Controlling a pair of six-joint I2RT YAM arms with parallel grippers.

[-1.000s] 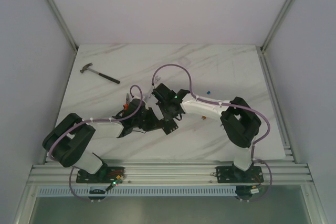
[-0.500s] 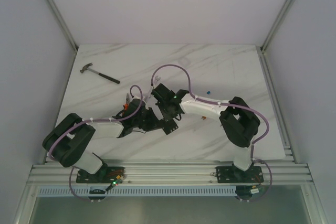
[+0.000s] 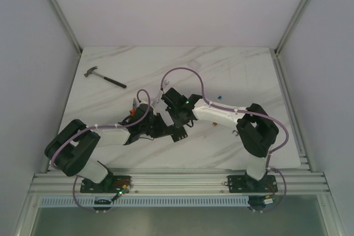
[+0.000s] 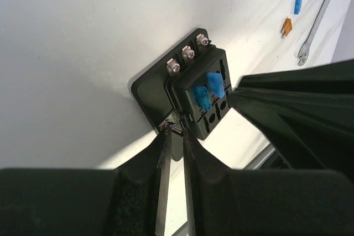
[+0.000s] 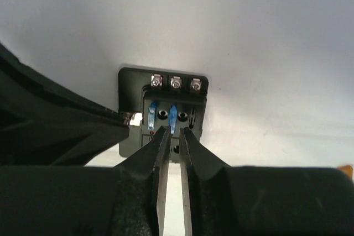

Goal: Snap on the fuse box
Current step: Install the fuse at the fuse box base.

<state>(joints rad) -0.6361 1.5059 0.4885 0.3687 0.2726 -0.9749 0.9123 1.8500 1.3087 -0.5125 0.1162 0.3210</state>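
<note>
Nearest to the arm bases, the left fingers (image 4: pixel 162 169) reach in low from the side. They are narrow, and their tips close on a small metal tab (image 4: pixel 170 127) at the edge of the small black rectangular plastic fuse box (image 4: pixel 206 99). This grip probably serves to steady the box so that it does not slide when it is pulled.

The fuse box lies flat on the white marble bench (image 3: pixel 232 70), near the middle, directly under both wrists. Its row of 3 screw terminals (image 4: pixel 188 53) is on the far side from the right wrist.

The right fingers (image 5: pixel 160 169) come from the opposite side and are also narrow. Their tips stand on either side of the lower end of a blue blade fuse (image 5: pixel 173 115) seated in a slot. Whether they squeeze it cannot be told. Such a position suits pulling the fuse out of the box.

Further away, 1 loose blue fuse (image 4: pixel 297 4) and 2 amber fuses (image 4: pixel 286 26) lie on the bench beside a thin steel wrench (image 4: pixel 319 15). A hammer with a dark handle (image 3: pixel 105 78) rests well apart, at the far left.
</note>
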